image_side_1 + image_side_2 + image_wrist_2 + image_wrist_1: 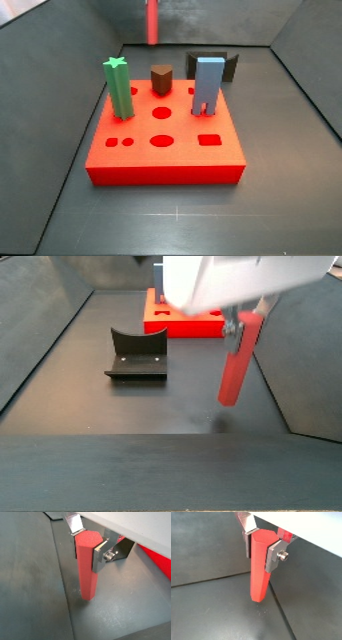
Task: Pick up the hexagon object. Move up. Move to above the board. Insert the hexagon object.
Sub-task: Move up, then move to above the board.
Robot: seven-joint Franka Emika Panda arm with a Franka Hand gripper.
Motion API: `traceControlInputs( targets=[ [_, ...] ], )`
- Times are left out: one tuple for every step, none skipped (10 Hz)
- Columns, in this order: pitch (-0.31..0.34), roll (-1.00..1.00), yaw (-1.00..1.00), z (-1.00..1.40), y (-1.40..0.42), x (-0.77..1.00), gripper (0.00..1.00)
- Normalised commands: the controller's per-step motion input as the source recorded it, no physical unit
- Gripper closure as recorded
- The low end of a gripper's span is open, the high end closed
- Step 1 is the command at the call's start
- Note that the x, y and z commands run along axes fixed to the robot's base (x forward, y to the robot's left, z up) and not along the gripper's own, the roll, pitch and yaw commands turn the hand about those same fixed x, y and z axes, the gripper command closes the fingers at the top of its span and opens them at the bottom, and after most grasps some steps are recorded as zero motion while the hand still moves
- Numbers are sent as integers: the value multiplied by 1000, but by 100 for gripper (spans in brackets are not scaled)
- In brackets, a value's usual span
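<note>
Wrist views show the tool (263, 546) grasping the upright hexagon object (260, 572), clear above open surface (211, 612), apart from the board (187, 318).

Bench (160, 215) was dark grey, matte, with walls around it. The board (167, 150) sat flat on it. The fixture (136, 356) stood on the bench just beside the board. The claw (264, 549) hung over bare bench, gripping the hexagon object (235, 361); its lower end hung clear of the bench.
</note>
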Motion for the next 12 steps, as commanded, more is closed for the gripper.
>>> traceControlInputs(
  targets=[
    [96,63,18,263,6,4,100],
    [201,-58,-71,1000,449,-340,100],
    [189,-58,-61,1000,466,-349,100],
    [125,-70,-63,1000,380,-291,100],
    [110,-38,-54,1000,335,-250,100],
    [102,-27,-49,1000,305,-226,100],
    [94,-24,-38,1000,254,-177,100],
    [88,-24,-33,871,187,-119,100],
    [82,-29,-32,711,118,-69,100],
    [82,-20,-32,548,79,-37,100],
    [84,-14,-26,383,58,-24,100],
    [83,-1,-23,167,38,-15,100]
  ],
)
